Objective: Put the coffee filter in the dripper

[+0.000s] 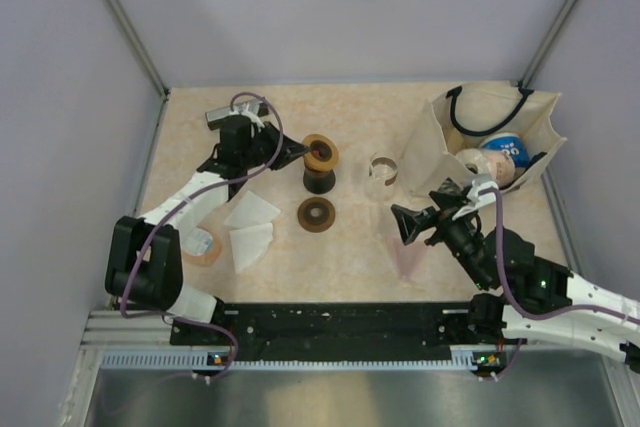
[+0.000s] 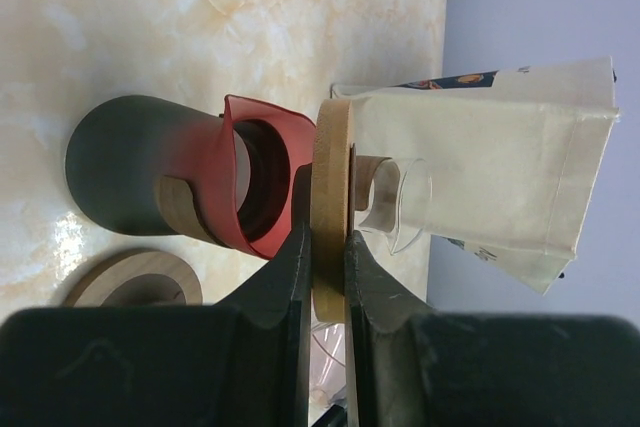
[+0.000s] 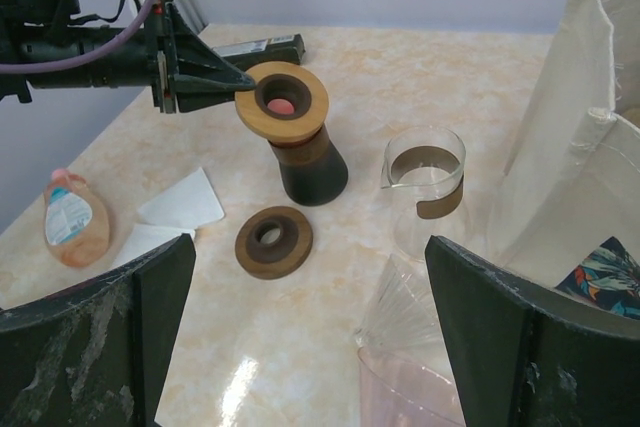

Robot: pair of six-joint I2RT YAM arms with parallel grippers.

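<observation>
Two white paper coffee filters [image 1: 250, 225] lie flat on the table left of centre; they also show in the right wrist view [image 3: 180, 199]. A clear ribbed glass dripper cone [image 3: 425, 302] lies beside a pinkish plastic cone [image 3: 430, 397], just under my right gripper [image 3: 310, 347], which is open and empty. My left gripper [image 2: 330, 247] is shut on the edge of a light wooden ring [image 2: 332, 177], held over a dark cup with a red inside [image 2: 140, 167]. In the top view this ring [image 1: 321, 154] sits above the cup, and the right gripper [image 1: 403, 225] hovers at the cones.
A dark wooden ring [image 1: 316, 214] lies flat in front of the cup. A glass carafe with a wooden band [image 3: 425, 182] stands at centre right. A cream tote bag [image 1: 495, 137] stands at the back right. A small bottle [image 1: 205, 247] lies at the left.
</observation>
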